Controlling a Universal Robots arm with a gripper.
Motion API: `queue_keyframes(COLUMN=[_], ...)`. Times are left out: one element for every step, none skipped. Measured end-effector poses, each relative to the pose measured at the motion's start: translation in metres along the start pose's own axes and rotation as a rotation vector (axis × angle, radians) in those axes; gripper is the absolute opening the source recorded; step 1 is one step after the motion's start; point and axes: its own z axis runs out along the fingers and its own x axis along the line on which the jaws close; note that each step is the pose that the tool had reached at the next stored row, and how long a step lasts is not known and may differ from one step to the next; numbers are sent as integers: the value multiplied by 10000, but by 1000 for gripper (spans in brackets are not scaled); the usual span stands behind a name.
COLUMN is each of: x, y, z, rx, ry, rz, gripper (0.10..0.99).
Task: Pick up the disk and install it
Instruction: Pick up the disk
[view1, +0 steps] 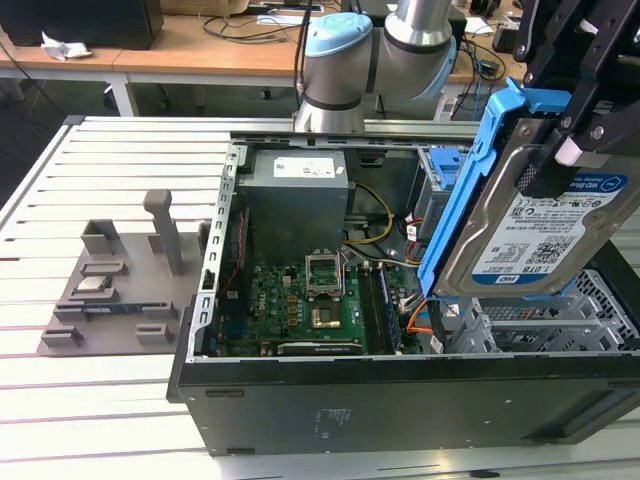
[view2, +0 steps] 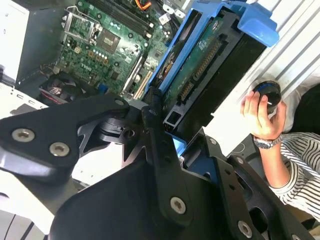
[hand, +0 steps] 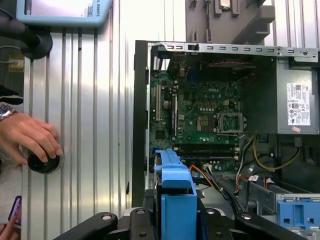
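The black claw (view1: 566, 140) is clamping the flat rectangular silver disk (view1: 545, 235), which has a white-and-blue label and a blue plastic frame. It is holding the disk tilted in the air above the open black metal computer case (view1: 400, 405), over the end at the exterior view's right. A green motherboard (view1: 300, 300) is lying exposed inside. In the first wrist view a person's hand (hand: 27, 137) is resting on a round black knob (hand: 44, 163) on the slatted metal bench (hand: 90, 125).
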Motion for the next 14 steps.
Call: queue_keyframes(x=[-8, -12, -16, -18, -21, -22, -24, -25, -25, -26, -27, -27, -28, -29], y=[-13, -21, -33, -40, -52, -59, -68, -73, -79, -87, -91, -97, -104, -109], z=[1, 4, 7, 9, 13, 16, 19, 22, 24, 29, 30, 35, 39, 41], rx=[0, 0, 0, 0, 1, 0, 0, 1, 1, 1, 0, 0, 1, 0], ry=[6, 8, 8, 10, 13, 14, 17, 18, 19, 21, 23, 24, 27, 31], rz=[1, 0, 1, 1, 1, 1, 1, 1, 1, 1, 1, 1, 2, 1], gripper=[369, 369, 369, 369, 369, 369, 369, 369, 369, 369, 369, 369, 369, 369])
